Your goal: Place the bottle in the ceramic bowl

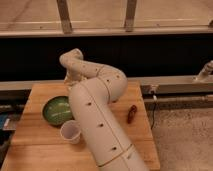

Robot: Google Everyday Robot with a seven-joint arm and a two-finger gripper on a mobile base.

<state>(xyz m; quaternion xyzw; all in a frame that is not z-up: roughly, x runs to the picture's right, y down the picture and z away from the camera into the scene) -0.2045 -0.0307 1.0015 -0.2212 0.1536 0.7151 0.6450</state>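
Arm folded over the wooden surface (30,145) — bottle out of sight

The gripper (70,79) hangs near the surface's far edge, at 1 o'clock of the green ceramic bowl (56,110). I cannot tell whether it holds the bottle, which shows nowhere. To do the step well, once the bottle is held, centre over the bowl and lower before releasing — clear of the white paper cup (70,131) at the bowl's 5 o'clock.
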